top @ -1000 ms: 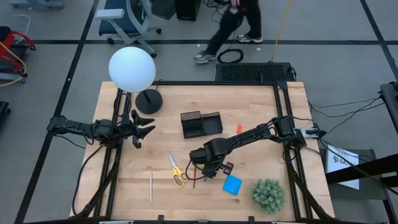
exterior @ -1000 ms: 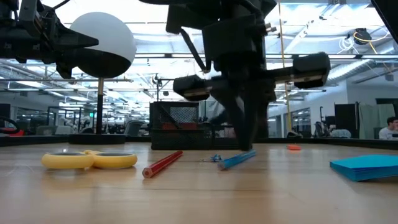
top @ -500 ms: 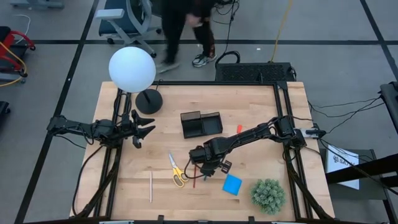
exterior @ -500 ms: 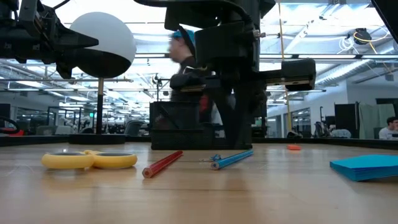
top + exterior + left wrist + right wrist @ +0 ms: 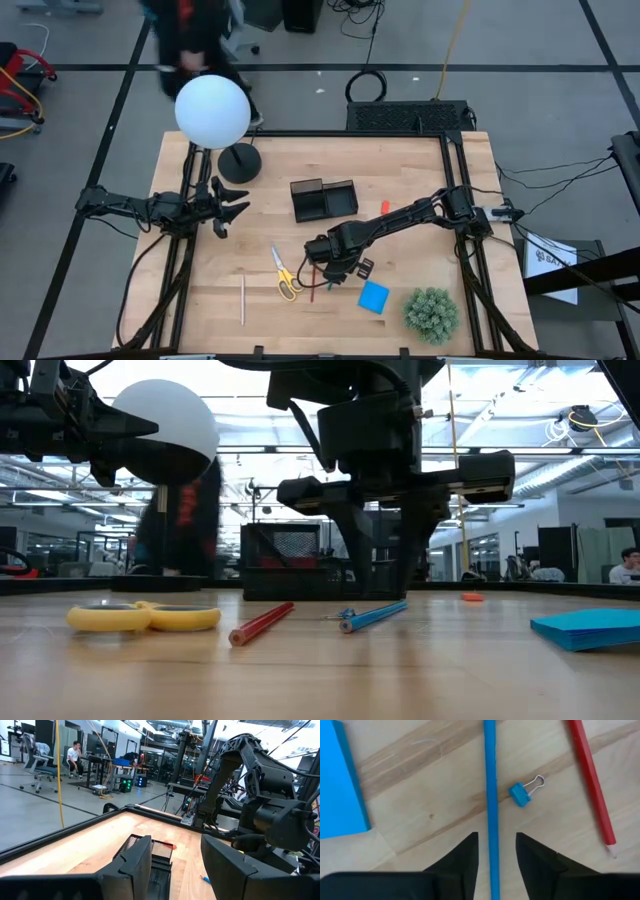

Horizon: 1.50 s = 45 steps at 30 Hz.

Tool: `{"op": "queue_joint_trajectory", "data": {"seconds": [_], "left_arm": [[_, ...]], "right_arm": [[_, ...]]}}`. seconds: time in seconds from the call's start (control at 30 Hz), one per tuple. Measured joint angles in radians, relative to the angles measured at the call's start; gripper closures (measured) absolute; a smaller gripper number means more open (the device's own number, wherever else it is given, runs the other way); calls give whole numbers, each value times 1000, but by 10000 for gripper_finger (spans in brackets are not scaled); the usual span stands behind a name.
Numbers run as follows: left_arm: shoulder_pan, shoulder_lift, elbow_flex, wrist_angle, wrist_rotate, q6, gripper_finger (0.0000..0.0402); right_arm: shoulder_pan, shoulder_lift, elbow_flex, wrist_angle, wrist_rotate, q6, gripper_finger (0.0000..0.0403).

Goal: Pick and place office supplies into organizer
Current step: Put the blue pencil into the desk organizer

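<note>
The right gripper (image 5: pixel 494 857) hangs low over the front middle of the wooden table (image 5: pixel 400 170), its two dark fingers (image 5: pixel 462 855) spread apart, one on each side of a blue pencil (image 5: pixel 491 795) that lies flat on the wood; neither finger is pressed against it. Just beside the pencil lies a small blue binder clip (image 5: pixel 522 793), and past that a red pencil (image 5: pixel 590 785). A blue square notepad (image 5: pixel 373 296) rests near the gripper on its outer side, and the yellow-handled scissors (image 5: pixel 285 274) lie on its other side, with a pale wooden pencil (image 5: pixel 242 300) farther off. The black organizer (image 5: pixel 324 199) stands at mid-table, well apart from the blue pencil, and a tiny red eraser (image 5: pixel 384 207) sits just beside it. The left gripper (image 5: pixel 232 209) waits at the table's left edge, fingers spread and holding nothing.
</note>
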Motion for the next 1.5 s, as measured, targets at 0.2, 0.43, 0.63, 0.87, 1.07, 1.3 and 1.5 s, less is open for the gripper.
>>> {"op": "queue_joint_trajectory", "data": {"seconds": [0.2,0.43,0.63,0.87,1.07,1.3,1.5], "left_arm": [[0,0,0,-3,0,0,231],[0,0,0,-4,0,2,231],[0,0,0,-4,0,2,231],[0,0,0,-4,0,2,231],[0,0,0,-5,0,3,231],[0,0,0,-5,0,3,231],[0,0,0,-5,-1,8,231]], "right_arm": [[0,-1,0,0,-2,-6,283],[-14,-1,1,26,-42,-6,301],[-20,-1,1,40,-54,-11,299],[-19,-3,-43,83,-54,-11,298],[-18,-7,-103,135,-42,-9,298],[-18,-8,-110,113,-26,-5,307],[-18,-5,-109,73,-27,-4,333]]}}
